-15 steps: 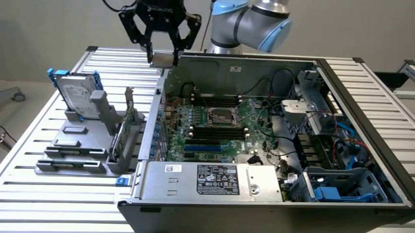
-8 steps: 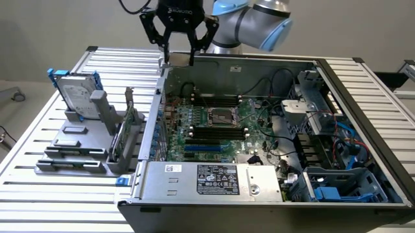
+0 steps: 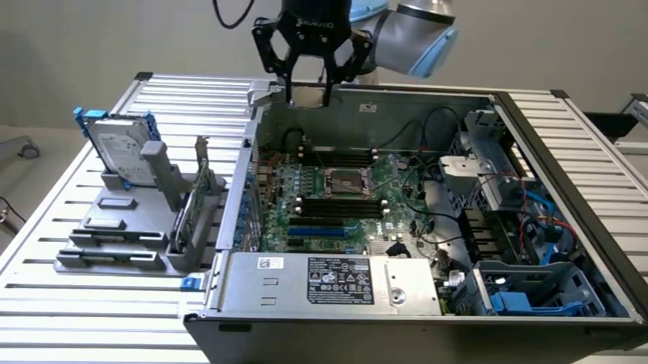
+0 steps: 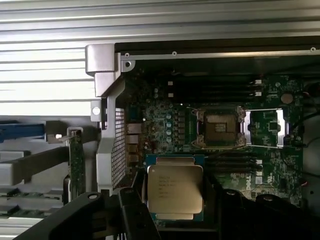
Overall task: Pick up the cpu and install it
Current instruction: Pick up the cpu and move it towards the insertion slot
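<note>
Clamping the cpu (image 4: 175, 189) by two opposite edges between the fingers of the gripper (image 3: 308, 97), with the metal top turned up toward the wrist and the chip lying level. Hanging well above the socket (image 3: 344, 180), not over it: off toward the case wall (image 3: 405, 102) behind the socket and slightly toward the exterior view's left of it. Judging that everything turns on this sideways offset plus the height.

Showing the chip as near-square in the wrist view, its edges running about parallel to the socket's edges, so seemingly needing little or no twist. Working with a single arm, so no choosing between hands.

Standing open beside the socket, the load plate (image 4: 267, 127) is leaving the seat bare. Judging that seat delicate and unforgiving of a tilted or dragged landing.

Flanking the socket on two sides, close in, are the memory slots (image 3: 339, 206). Trailing near the socket on the exterior view's right are loose cables (image 3: 426, 220). Looking unobstructed straight above the socket, with room for the fingers tight only along the slot sides.
</note>
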`<act>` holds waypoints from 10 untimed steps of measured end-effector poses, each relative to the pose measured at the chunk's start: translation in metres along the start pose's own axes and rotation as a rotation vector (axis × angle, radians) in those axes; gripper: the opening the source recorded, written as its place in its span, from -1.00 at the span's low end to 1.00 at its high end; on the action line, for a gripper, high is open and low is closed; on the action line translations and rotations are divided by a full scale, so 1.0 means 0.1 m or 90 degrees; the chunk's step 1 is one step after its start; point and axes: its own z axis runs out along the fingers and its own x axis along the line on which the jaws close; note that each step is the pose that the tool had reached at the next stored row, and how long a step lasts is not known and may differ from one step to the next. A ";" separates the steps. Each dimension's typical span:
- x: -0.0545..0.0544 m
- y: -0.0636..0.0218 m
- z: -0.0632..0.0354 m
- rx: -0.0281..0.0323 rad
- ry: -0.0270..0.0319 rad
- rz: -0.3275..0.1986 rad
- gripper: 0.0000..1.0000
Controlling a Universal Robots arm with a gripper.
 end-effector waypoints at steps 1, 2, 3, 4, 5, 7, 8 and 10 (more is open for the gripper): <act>-0.05 0.007 0.010 -0.0001 0.0000 0.000 0.09; -0.09 0.015 0.018 0.0000 0.0001 0.000 0.09; -0.14 0.022 0.028 0.0000 0.0000 0.000 0.09; -0.18 0.032 0.040 0.0000 0.0000 0.000 0.09; -0.23 0.043 0.053 0.0000 0.0000 0.000 0.09; -0.32 0.066 0.078 0.0000 0.0000 0.000 0.09; -0.37 0.077 0.088 0.0000 0.0000 0.000 0.09; -0.44 0.099 0.110 -0.0002 0.0000 0.000 0.09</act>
